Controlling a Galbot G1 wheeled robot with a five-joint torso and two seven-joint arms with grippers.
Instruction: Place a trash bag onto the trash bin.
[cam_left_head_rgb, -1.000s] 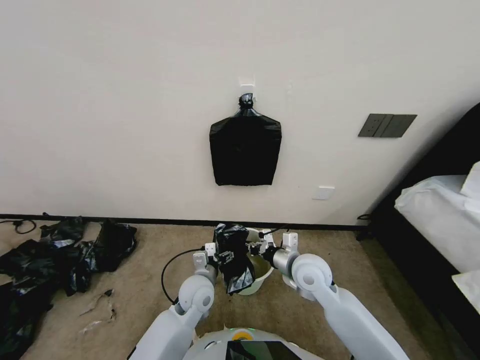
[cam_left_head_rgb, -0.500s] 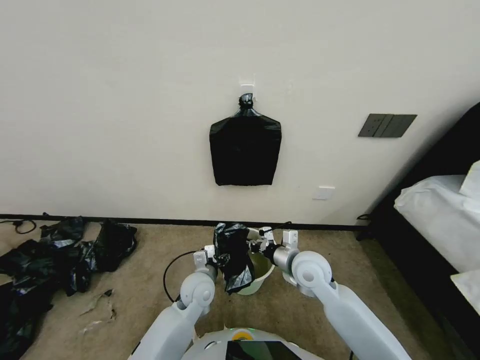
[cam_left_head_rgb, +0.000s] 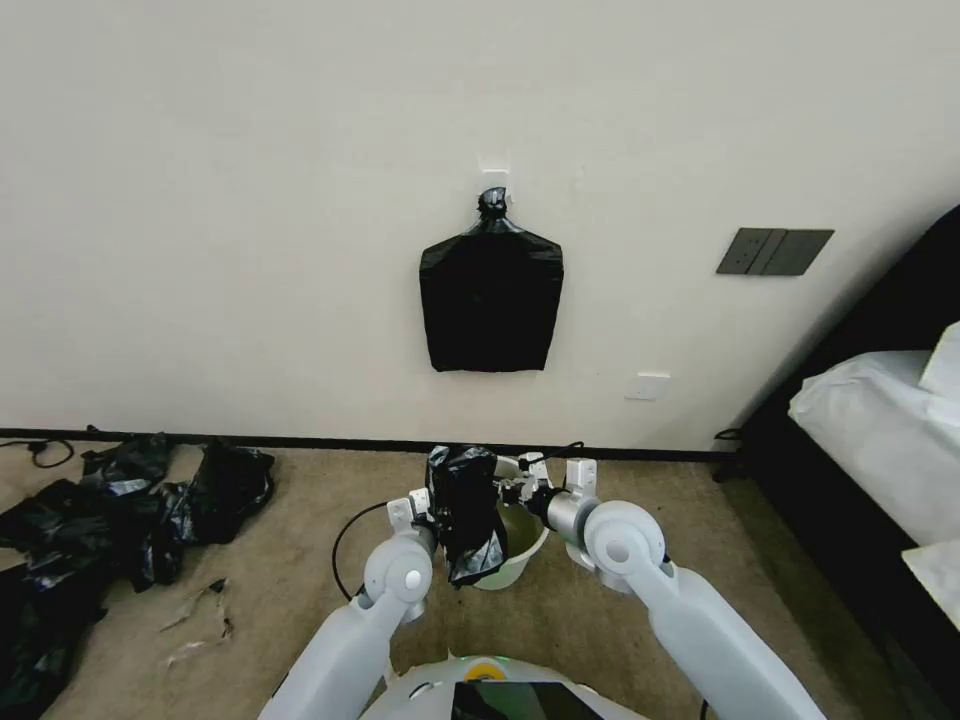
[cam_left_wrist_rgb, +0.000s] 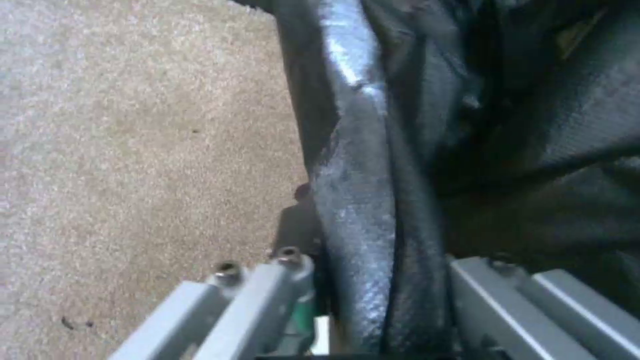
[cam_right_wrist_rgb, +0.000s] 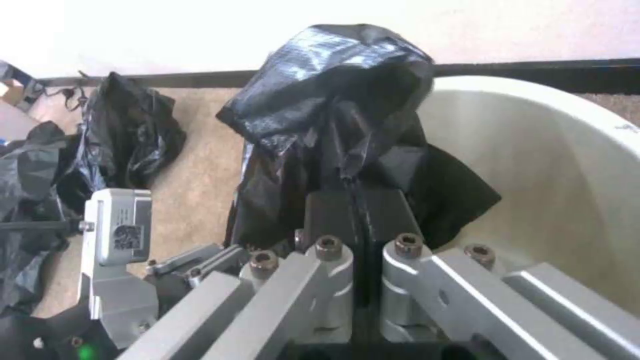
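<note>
Head view, near to far: left gripper (cam_left_head_rgb: 437, 512) and right gripper (cam_left_head_rgb: 510, 492) facing each other well above the carpet (cam_left_head_rgb: 300, 560), the left closing and the right clamped on the trash bag (cam_left_head_rgb: 466, 510) — crumpled, draped over the trash bin (cam_left_head_rgb: 515, 568) rim's left side. Right wrist view: dark pads (cam_right_wrist_rgb: 333, 212) pressed together on black film, white bin wall beside. Farther left, heaped black bags (cam_left_head_rgb: 120, 500); beyond — flat black bundle (cam_left_head_rgb: 490, 297) hanging on the wall.

Soft, even daylight fills the room, and the pale cream wall (cam_left_head_rgb: 250, 200) is bright without hard shadows. In the left wrist view the picture is blurred: the thin, glossy black plastic trash bag (cam_left_wrist_rgb: 373, 165), right beside the left gripper (cam_left_wrist_rgb: 373, 280), carries streaks of white glare along its folds. A dim shadow lies on the beige carpet (cam_left_wrist_rgb: 133, 150) just beside the gripper.
</note>
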